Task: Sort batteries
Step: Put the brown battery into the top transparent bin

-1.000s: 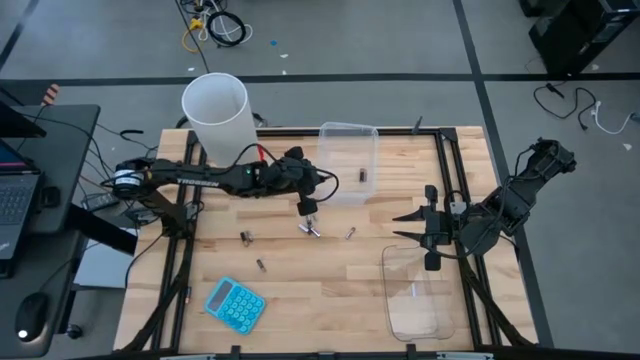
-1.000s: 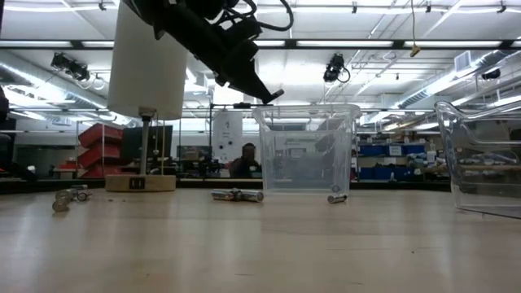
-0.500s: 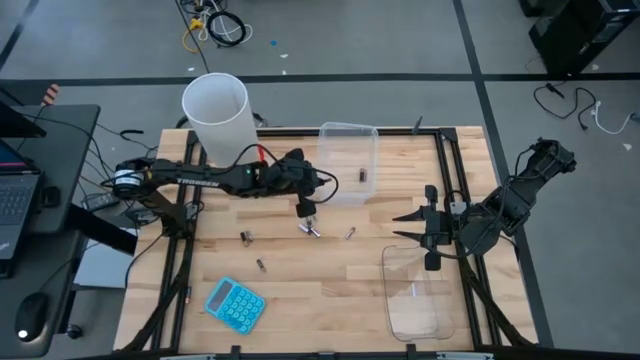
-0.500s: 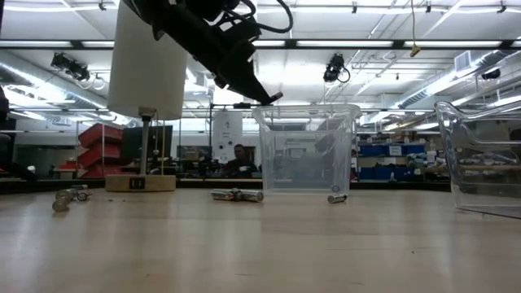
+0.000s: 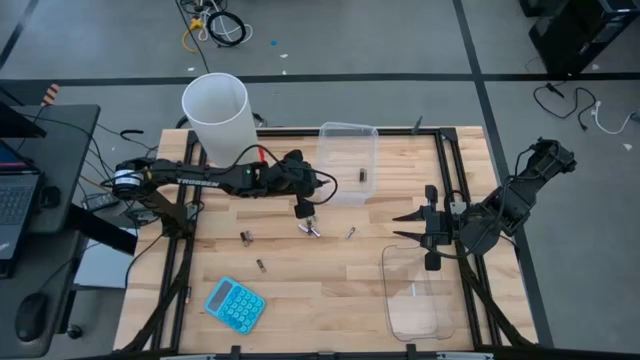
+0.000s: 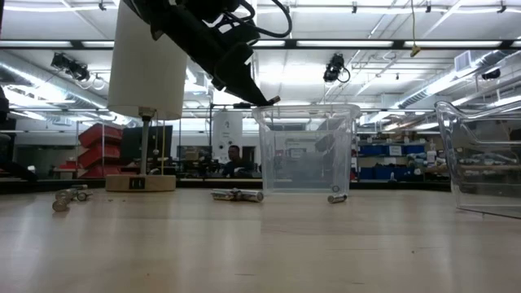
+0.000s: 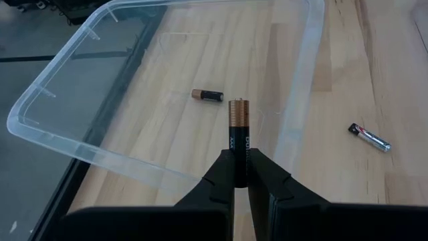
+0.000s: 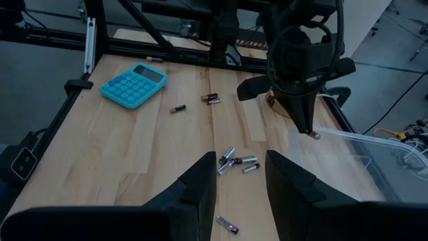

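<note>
wooden table | left tool grips copper-topped battery, writing unreadable | right tool part open

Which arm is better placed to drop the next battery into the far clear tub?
Left. Its gripper is shut on a battery beside the far tub's rim, with one battery already inside. The right gripper waits open and empty by the near tub.
</note>
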You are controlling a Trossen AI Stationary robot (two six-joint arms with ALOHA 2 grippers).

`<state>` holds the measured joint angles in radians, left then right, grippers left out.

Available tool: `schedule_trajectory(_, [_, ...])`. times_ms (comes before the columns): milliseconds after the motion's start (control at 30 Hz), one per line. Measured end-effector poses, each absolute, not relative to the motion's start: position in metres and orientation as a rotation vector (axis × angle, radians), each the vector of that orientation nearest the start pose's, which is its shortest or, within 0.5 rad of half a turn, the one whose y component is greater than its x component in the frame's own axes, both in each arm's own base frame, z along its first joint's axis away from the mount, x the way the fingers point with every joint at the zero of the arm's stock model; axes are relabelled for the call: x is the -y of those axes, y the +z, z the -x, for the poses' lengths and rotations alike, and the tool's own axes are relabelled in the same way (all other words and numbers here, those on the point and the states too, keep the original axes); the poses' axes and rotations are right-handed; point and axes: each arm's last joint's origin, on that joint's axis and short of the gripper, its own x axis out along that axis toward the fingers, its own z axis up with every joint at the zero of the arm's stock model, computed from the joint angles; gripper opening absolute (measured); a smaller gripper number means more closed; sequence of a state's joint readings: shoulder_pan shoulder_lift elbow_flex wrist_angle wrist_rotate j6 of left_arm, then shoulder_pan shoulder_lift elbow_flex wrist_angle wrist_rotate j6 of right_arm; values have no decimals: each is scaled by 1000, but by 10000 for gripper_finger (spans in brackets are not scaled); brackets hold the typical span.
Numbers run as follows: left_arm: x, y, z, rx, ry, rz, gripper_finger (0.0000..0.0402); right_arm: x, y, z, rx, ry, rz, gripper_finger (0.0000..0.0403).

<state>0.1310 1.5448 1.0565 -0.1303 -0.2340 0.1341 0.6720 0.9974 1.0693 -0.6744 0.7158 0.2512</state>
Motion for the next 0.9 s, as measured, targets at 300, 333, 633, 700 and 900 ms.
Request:
schedule_trajectory(300, [-51, 250, -332, -640, 312, -161, 21, -104, 352, -161, -451, -100, 138, 115])
schedule_trajectory(333, [-51, 250, -332, -640, 312, -161, 21, -104, 352, -161, -452, -100, 139, 115])
schedule_trajectory(633, [-51, 250, -332, -640, 313, -162, 22, -104, 352, -161, -452, -100, 139, 115])
schedule_trajectory(700, [-51, 250, -332, -640, 313, -162, 25, -104, 352, -161, -452, -99, 139, 115])
schedule_trajectory(900, [-51, 250, -332, -640, 312, -165, 38, -104, 352, -161, -452, -100, 139, 115])
